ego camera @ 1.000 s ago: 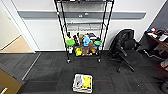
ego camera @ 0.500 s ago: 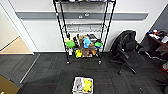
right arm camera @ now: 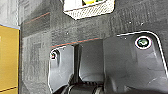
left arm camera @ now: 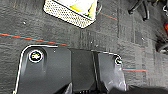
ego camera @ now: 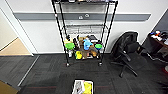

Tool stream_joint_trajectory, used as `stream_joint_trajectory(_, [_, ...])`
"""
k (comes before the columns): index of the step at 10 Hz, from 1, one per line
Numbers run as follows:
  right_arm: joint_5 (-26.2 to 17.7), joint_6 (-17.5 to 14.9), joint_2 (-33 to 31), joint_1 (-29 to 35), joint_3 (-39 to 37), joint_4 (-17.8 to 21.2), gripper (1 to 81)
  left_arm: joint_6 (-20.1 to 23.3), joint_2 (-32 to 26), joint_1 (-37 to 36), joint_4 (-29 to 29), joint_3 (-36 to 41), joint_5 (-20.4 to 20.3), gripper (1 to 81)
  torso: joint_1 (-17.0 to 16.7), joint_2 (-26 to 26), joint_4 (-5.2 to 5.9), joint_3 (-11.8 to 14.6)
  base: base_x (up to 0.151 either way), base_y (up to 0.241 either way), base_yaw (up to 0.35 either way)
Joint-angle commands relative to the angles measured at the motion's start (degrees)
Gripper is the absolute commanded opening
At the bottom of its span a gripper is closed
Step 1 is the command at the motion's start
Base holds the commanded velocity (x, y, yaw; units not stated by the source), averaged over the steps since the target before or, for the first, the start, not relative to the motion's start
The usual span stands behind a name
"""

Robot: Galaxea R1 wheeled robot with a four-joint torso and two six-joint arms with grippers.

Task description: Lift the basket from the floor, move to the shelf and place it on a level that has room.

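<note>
The basket (ego camera: 83, 87) stands on the dark grey carpet floor (ego camera: 45, 72) at the near edge of the head view, with yellow and white items inside. Its cream woven side shows in the left wrist view (left arm camera: 71, 10) and in the right wrist view (right arm camera: 88, 7), a short way beyond each arm's dark plate. Straight behind it stands the shelf (ego camera: 85, 30), black poles and wire tiers against the white wall. Its middle level (ego camera: 85, 28) looks bare. The tier below holds green bowls (ego camera: 70, 45) and a blue toy (ego camera: 87, 43).
A black office chair (ego camera: 126, 50) stands right of the shelf, and a cluttered desk (ego camera: 158, 37) lies at the far right. Tan wooden flooring (ego camera: 13, 47) opens at the left. A brown box corner (ego camera: 6, 88) sits at the near left, also seen beside the right arm (right arm camera: 8, 57).
The whole head picture has shifted: the shelf looks a little nearer and the basket sits lower in the picture. The camera moved forward; the things themselves stayed in place.
</note>
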Motion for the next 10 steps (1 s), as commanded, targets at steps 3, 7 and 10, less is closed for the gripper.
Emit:
stream_joint_trajectory(3, [-2.9, -0.3, -1.0, 2.7, 0.7, -0.2, 81.1, 0.1, -1.2, -2.4, -0.1, 1.2, 2.9, 81.1, 0.0, 0.0, 0.00, 0.0, 0.103, 0.000, 0.000])
stream_joint_trajectory(7, [-2.9, -0.2, -1.0, 2.8, 0.5, -0.2, 81.1, 0.1, -1.3, -2.4, -0.1, 1.2, 3.0, 81.1, 0.0, 0.0, 0.00, 0.0, 0.094, 0.000, 0.000])
stream_joint_trajectory(10, [-2.9, -0.1, -1.0, 2.8, 0.3, -0.2, 81.1, 0.1, -1.3, -2.4, -0.1, 1.2, 3.0, 81.1, 0.0, 0.0, 0.00, 0.0, 0.082, 0.000, 0.000])
